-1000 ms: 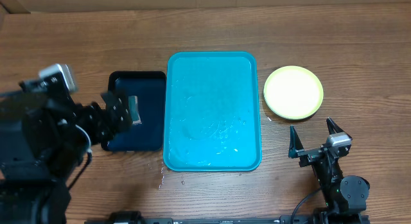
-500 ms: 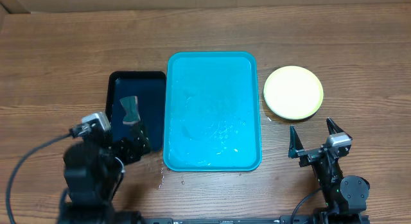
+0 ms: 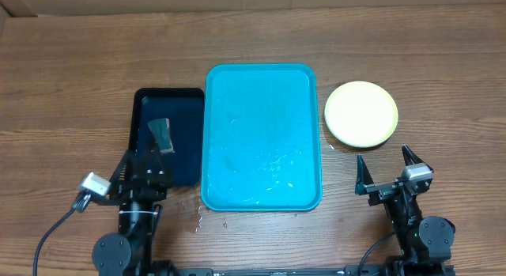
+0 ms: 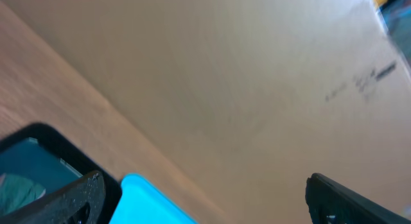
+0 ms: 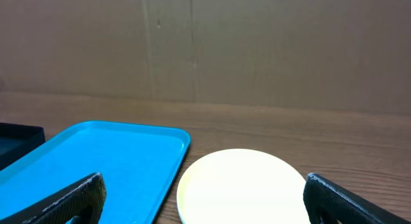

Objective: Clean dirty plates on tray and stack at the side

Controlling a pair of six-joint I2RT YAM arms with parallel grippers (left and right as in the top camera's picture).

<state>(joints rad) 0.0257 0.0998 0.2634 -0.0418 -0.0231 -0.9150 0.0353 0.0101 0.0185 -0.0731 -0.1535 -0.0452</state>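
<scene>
The bright cyan tray [image 3: 262,94] lies at the table's centre with only wet streaks on it; its corner [image 4: 151,203] shows in the left wrist view, its long side [image 5: 96,153] in the right wrist view. A pale yellow-green plate [image 3: 361,113] rests on the wood to the tray's right, and whether others lie under it I cannot tell. My right gripper [image 3: 386,167] is open just in front of that plate [image 5: 244,185], holding nothing. My left gripper [image 3: 145,172] is open at the near end of the black tray, also holding nothing. Its fingers [image 4: 74,198] frame the tray corner.
A narrow black tray [image 3: 186,169] sits against the cyan tray's left side, with a small grey-green sponge [image 3: 161,134] lying in it. Water drops [image 3: 202,221] spot the wood at the cyan tray's near left corner. A cardboard wall [image 5: 192,44] backs the table.
The left arm has swung from the far left, where its gripper was at the sponge over the black tray, back toward the front edge. The sponge stays in the black tray. The right arm is still.
</scene>
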